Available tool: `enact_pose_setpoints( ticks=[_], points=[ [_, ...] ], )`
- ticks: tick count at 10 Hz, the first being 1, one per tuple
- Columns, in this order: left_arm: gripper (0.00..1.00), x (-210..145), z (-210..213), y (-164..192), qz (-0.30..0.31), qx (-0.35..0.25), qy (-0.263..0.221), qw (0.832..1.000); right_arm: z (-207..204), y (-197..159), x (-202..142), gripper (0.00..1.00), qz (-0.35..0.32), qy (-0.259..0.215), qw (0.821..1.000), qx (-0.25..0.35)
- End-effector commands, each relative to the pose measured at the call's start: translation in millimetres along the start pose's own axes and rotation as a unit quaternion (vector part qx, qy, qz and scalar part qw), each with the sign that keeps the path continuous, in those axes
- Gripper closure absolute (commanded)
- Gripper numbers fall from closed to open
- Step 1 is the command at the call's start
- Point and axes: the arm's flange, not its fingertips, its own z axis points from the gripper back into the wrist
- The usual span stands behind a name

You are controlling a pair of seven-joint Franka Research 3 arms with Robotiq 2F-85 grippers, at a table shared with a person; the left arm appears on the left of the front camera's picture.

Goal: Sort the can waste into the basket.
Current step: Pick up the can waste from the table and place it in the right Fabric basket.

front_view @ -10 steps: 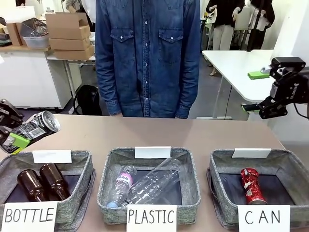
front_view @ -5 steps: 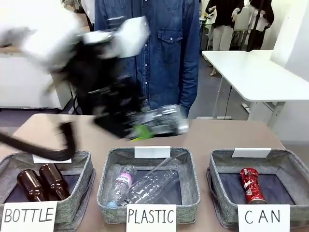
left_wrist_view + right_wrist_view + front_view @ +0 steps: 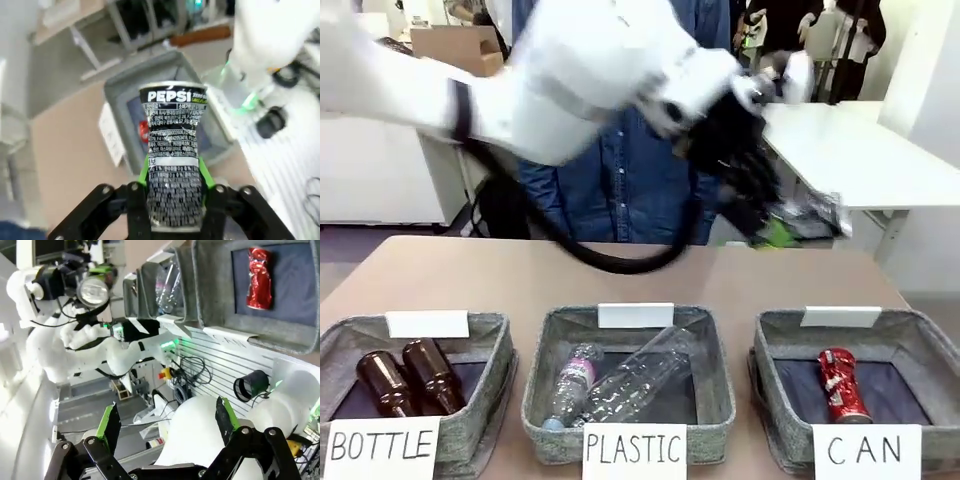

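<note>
Left gripper [image 3: 172, 200] clenched on the dark can [image 3: 173, 155], green pads pinching its crushed waist; can is airborne, up behind and above the CAN basket [image 3: 920, 345], over the basket's far-left corner. Red can [image 3: 840, 384] already lies inside the basket. Right gripper [image 3: 165, 432] has its fingers spread, nothing between them. Risk: arm looks motion-blurred, so a release now likely throws the can past the basket's far rim. The dented waist could also slip in the pads.
</note>
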Motion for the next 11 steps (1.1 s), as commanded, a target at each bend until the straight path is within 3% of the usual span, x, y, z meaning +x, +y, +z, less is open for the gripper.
enact_pose_setpoints(
  ticks=[1, 5, 11],
  points=[
    [0.62, 44.5, -44.6, 20.9, 0.005, -0.05, 0.008, 0.999, -6.0, 4.2, 13.1, 0.0, -0.014, -0.003, 1.0, 0.003],
    [0.62, 36.3, -81.8, 3.1, 0.026, -0.089, 0.083, 0.992, -6.0, 4.2, 13.1, 0.0, -0.014, -0.003, 1.0, 0.003],
    [0.62, 41.7, -99.4, -2.6, 0.005, -0.093, 0.11, 0.99, -6.0, 4.2, 13.1, 0.0, -0.014, -0.003, 1.0, 0.003]
  ],
)
